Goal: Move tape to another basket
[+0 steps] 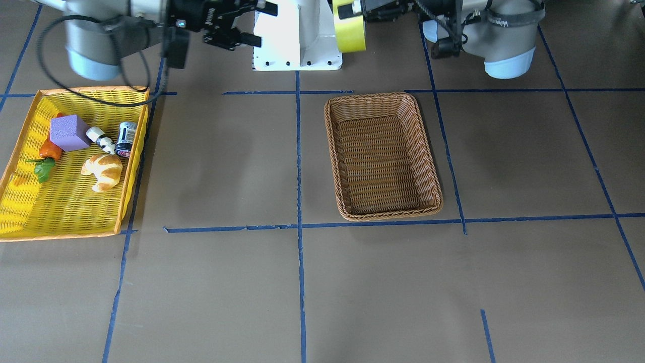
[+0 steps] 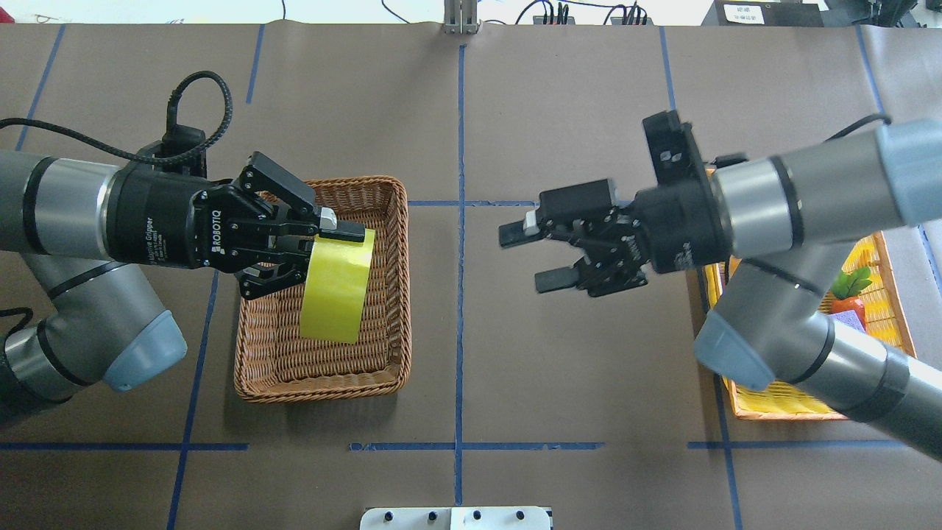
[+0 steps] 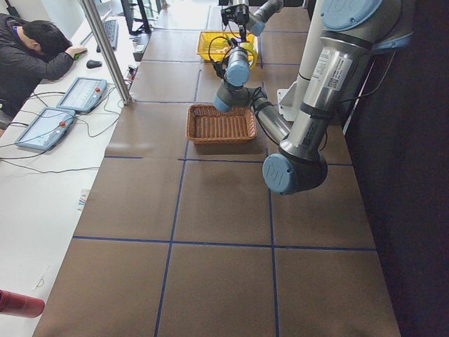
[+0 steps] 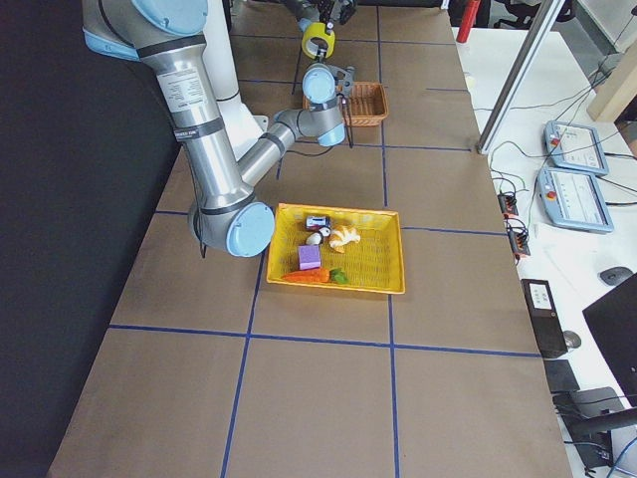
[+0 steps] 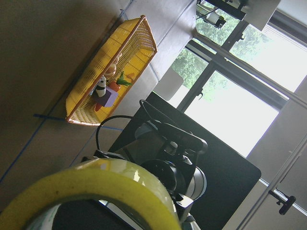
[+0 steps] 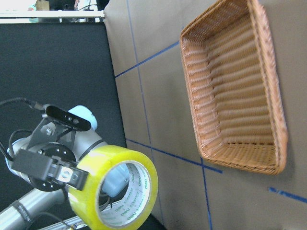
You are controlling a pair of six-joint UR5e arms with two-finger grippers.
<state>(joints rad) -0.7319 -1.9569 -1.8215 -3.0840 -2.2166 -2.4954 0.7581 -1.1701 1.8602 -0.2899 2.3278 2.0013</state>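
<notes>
A tabletop covered in brown paper with blue tape gridlines, seen from above, with two grey robot arms reaching toward the middle. The left gripper is closed on a wide roll of translucent yellow-green packing tape. One finger presses the outer face of the roll and the other appears to sit inside its whitish printed core. The roll stands on edge in the air, touching nothing below.

From above, the roll overlaps the brown rectangular wicker basket with a braided rim, which has nothing in it. The front view shows the roll held high, toward the robot's side of that basket.

The right gripper has its fingers spread wide and holds nothing. It hangs over bare table between the two baskets.

At the far right sits a bright yellow mesh basket with an orange rim. It holds a purple cube, a toy croissant, a toy carrot and two small containers, but no tape.

The task looks more than half done: the tape is out of the yellow basket and over its target. Lowering it into the wicker basket and letting go remain
</notes>
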